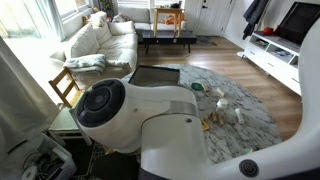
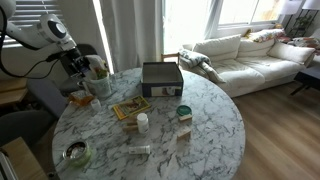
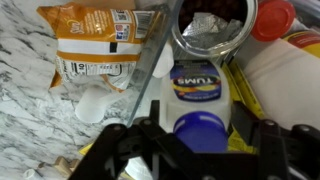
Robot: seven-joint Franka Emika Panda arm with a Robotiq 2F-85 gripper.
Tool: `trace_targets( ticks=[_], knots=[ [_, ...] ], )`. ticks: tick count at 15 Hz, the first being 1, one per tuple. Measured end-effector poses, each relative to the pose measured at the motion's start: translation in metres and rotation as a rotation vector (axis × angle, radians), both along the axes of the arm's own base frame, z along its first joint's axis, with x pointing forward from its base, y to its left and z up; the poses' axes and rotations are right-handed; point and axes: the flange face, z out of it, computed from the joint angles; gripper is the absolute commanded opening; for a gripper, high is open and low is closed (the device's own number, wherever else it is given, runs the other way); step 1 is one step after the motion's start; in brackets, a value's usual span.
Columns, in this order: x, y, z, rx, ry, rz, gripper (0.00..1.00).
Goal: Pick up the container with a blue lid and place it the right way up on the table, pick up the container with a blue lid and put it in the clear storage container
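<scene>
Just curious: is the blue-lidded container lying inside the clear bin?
Yes, the blue-lidded container lies within the clear bin beside a jar.

Centre frame on marble table point(image 2: 215, 120): dark box point(image 2: 162, 78), booklet point(image 2: 131, 107) lower left, white bottle point(image 2: 143, 122) below. Sofa point(image 2: 245, 55) upper right. Wrist view: orange bag point(image 3: 100, 40) upper left, foil-filled jar point(image 3: 212, 25) top.
</scene>
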Motion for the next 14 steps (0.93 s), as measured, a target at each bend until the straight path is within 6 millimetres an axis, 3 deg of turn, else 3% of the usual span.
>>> trace_targets(
  ticks=[4,8,14],
  knots=[
    [0.01,-0.004,0.011,0.018,-0.032,-0.045,1.0],
    [0.019,-0.008,0.035,0.036,-0.064,-0.042,1.0],
    [0.024,-0.037,0.101,0.094,-0.073,0.187,1.0]
  ],
)
